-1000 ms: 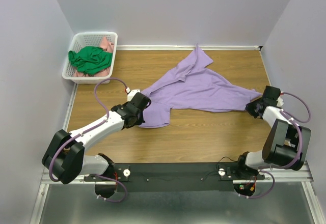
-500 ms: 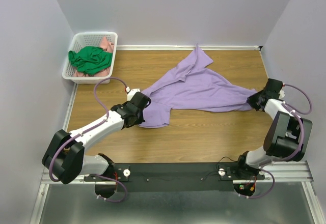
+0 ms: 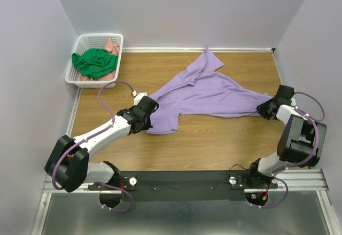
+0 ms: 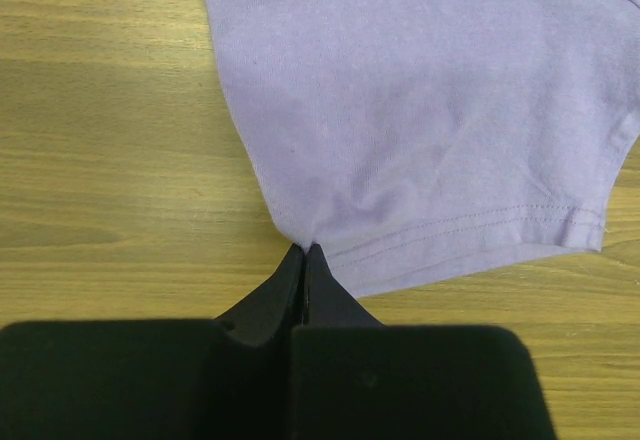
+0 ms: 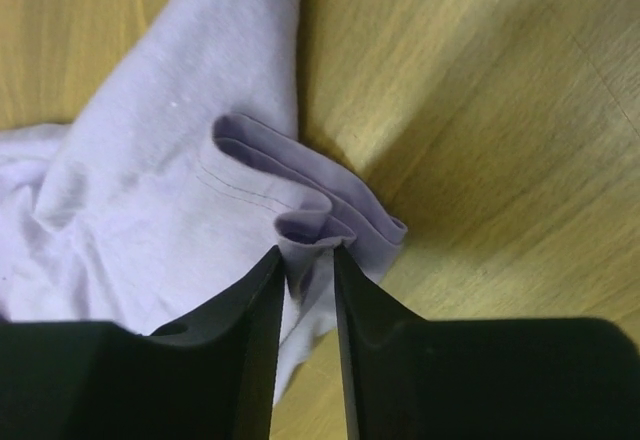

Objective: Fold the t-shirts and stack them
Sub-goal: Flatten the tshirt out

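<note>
left gripper [image 4: 303, 253] clenched on the hem of the purple t-shirt [image 4: 420, 110] — right gripper [image 5: 307, 256] parted around a fold.

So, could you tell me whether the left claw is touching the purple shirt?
Touching. The left wrist view shows the left claw shut on the hem of the purple shirt, pinching its corner.

Robot lab test cell!
Plain walls [image 3: 176, 10] box a wooden table [image 3: 214, 139]; both arms [image 3: 101, 133] bolted to a base rail [image 3: 181, 184].

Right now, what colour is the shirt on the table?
The shirt is lavender purple, clearest in the top view.
</note>
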